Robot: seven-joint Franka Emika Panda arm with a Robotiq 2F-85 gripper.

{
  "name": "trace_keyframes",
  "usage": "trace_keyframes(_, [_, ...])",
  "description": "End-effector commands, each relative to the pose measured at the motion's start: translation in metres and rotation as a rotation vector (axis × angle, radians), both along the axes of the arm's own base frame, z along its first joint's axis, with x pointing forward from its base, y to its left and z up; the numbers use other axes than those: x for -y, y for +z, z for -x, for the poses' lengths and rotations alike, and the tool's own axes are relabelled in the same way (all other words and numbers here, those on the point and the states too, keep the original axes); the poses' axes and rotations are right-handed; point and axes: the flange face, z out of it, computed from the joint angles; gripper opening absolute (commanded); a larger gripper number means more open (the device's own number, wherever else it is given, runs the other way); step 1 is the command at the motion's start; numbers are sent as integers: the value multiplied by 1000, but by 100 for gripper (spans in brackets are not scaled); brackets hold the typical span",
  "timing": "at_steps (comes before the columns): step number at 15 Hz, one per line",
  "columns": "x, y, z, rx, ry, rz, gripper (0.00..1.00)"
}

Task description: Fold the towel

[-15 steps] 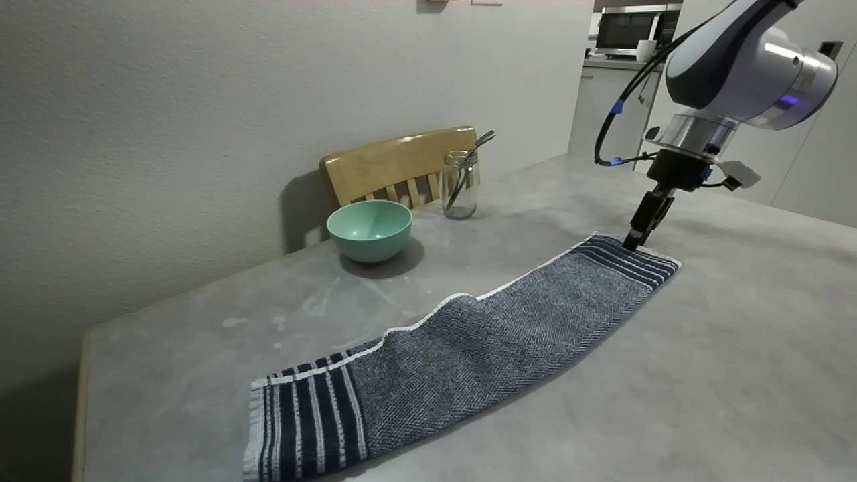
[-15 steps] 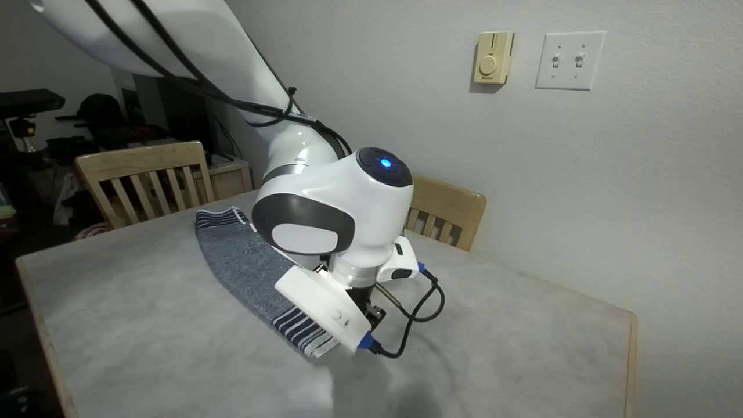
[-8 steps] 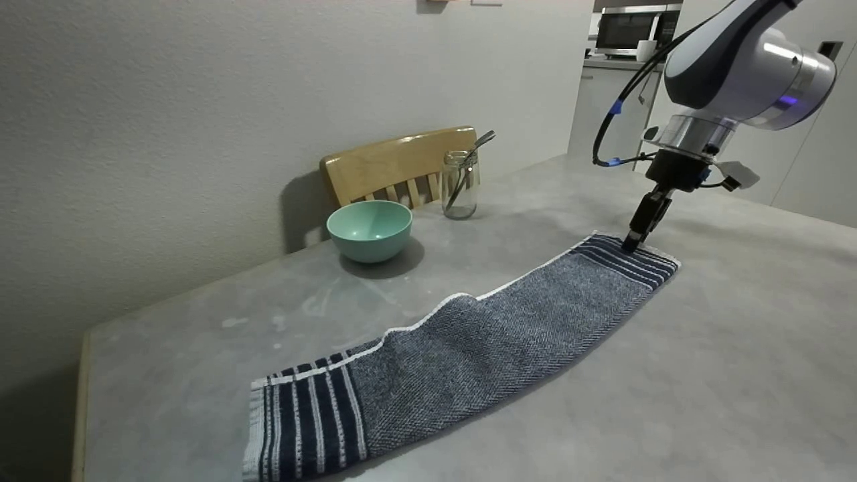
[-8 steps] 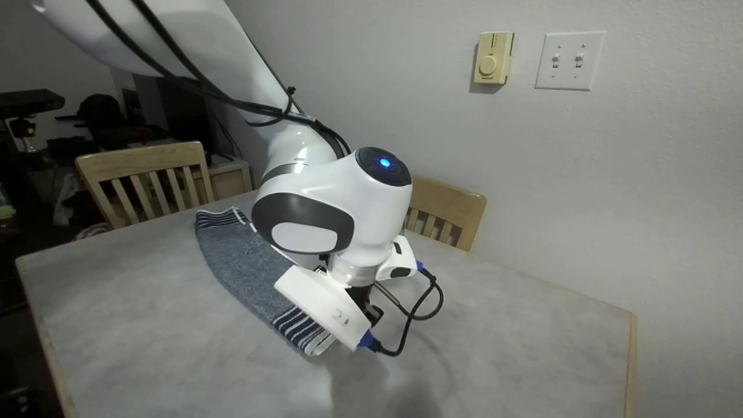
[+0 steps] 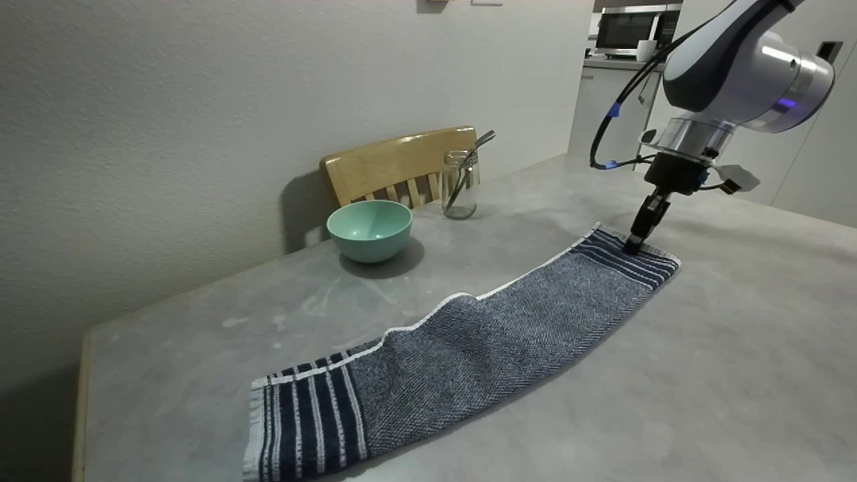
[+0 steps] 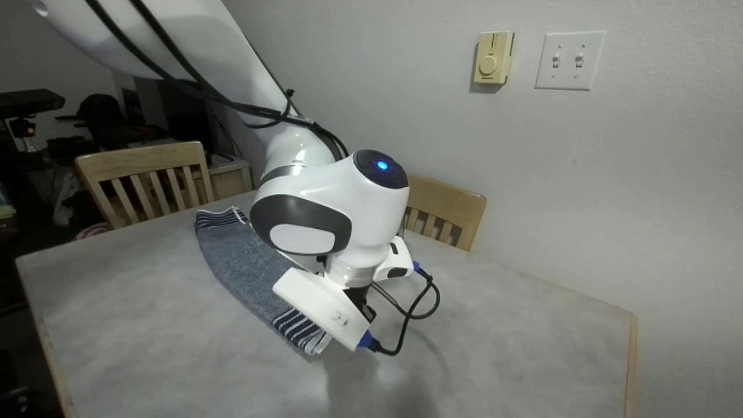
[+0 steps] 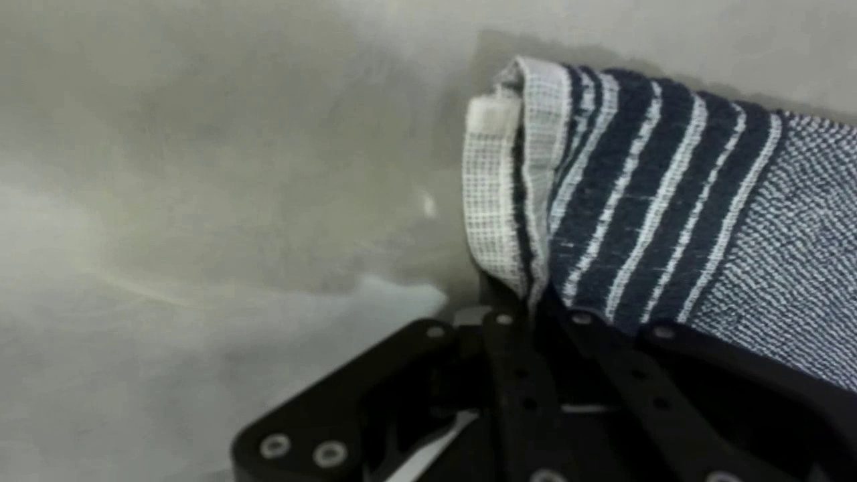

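Note:
The towel [image 5: 502, 341], blue-grey with navy and white striped ends, stretches lengthwise over the table, with a raised wrinkle near its middle. In an exterior view the towel [image 6: 244, 267] is partly covered by the arm. My gripper [image 5: 633, 248] points down at the striped end farther from that camera. Seen from the wrist, the gripper [image 7: 532, 304] is shut on the striped end of the towel [image 7: 643, 194], whose white hem is gathered and runs in between the fingers. The fingertips themselves are hidden by cloth and shadow.
A teal bowl [image 5: 369, 231] and a glass jar [image 5: 460, 187] holding a utensil stand near the wall side of the grey table [image 6: 145, 325]. Wooden chairs stand at the table's edge, one with its backrest [image 6: 145, 157] showing. A wall [image 6: 580, 174] runs along one side.
My gripper has closed on the towel's striped end, shifting very slightly. The corner of that end has bunched and risen a little. The rest of the towel lies as before.

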Motion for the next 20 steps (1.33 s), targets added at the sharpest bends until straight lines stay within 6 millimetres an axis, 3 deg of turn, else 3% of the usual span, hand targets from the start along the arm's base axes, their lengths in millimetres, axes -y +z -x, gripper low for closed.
trace_keyframes(1, [1, -2, 9, -6, 73, 19, 2])
trace_keyframes(4, [14, 12, 15, -45, 151, 107, 2])
trace_keyframes(7, [41, 29, 26, -115, 242, 226, 2])
trace_keyframes(15, [138, 94, 69, -237, 349, 523, 2])
trace_keyframes(18, [146, 123, 69, -211, 375, 582, 2])
trace_keyframes(20, [133, 142, 64, -190, 377, 566, 2])
